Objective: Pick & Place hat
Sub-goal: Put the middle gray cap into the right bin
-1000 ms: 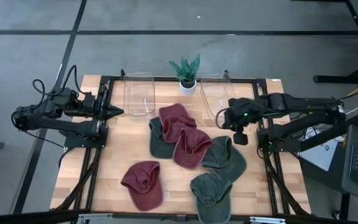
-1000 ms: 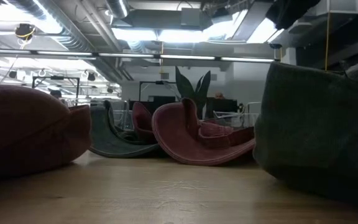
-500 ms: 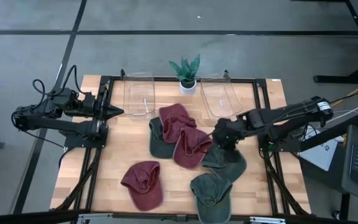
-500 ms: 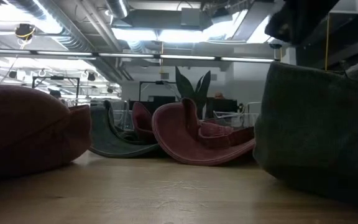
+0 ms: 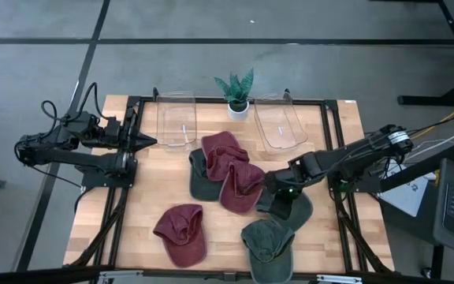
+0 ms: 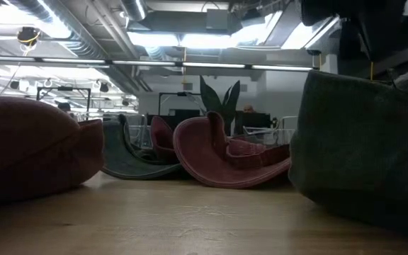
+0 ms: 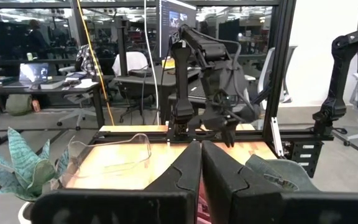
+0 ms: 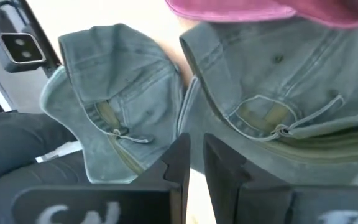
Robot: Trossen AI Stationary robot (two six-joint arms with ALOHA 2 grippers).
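From overhead, my right gripper has swung in from beside the right-hand bin over the last second and now sits low over the green cap that lies just right of the maroon cap; I read that as the reach for a pick, with nothing lifted yet. The left gripper waits at the counter's left edge, fingers pressed together. Both clear bins, left and right, flank the potted plant and appear to hold no hats. At counter level I see only caps: a maroon one close by, another maroon cap upturned farther back, a green one filling the right. My left wrist camera shows its fingers shut, the right arm bent down opposite. My right wrist camera shows fingers set narrow, gripping nothing, just above two green caps.
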